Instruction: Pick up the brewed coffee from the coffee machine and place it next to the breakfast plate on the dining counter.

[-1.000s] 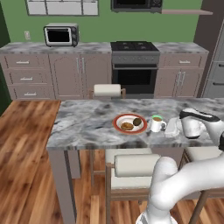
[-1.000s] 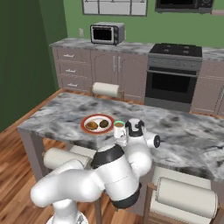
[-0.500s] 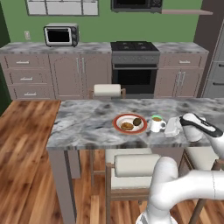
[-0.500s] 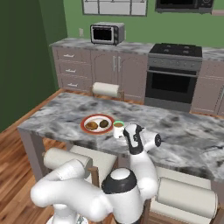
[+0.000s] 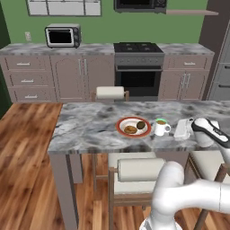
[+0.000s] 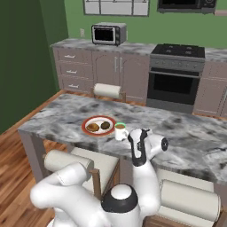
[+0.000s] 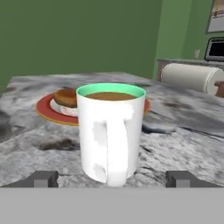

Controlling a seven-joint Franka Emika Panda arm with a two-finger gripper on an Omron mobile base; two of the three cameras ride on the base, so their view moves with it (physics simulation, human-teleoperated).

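The brewed coffee (image 5: 160, 127) is a small white mug with a green rim. It stands upright on the dining counter (image 5: 85, 130), just right of the breakfast plate (image 5: 134, 126) with its two brown pieces. In the hand view the mug (image 7: 111, 133) is close ahead, its handle towards me, and the plate (image 7: 57, 108) lies behind it. My gripper (image 5: 176, 129) is open and level with the mug's right side. Its fingertips (image 7: 43, 178) stand wide apart, short of the mug and not touching it. From the right the gripper (image 6: 131, 138) sits just right of the mug (image 6: 120, 131).
A cushioned stool with a roll back (image 5: 137, 170) stands at the counter's near side, and another roll (image 5: 110, 93) shows beyond the far edge. Brown cabinets, a stove (image 5: 138, 67) and a microwave (image 5: 63, 36) line the back wall. Bare counter stretches left of the plate.
My hand and wrist have sunk a little and eased back from the mug, while the elbow has dropped. The mug and the plate have stayed where they were.
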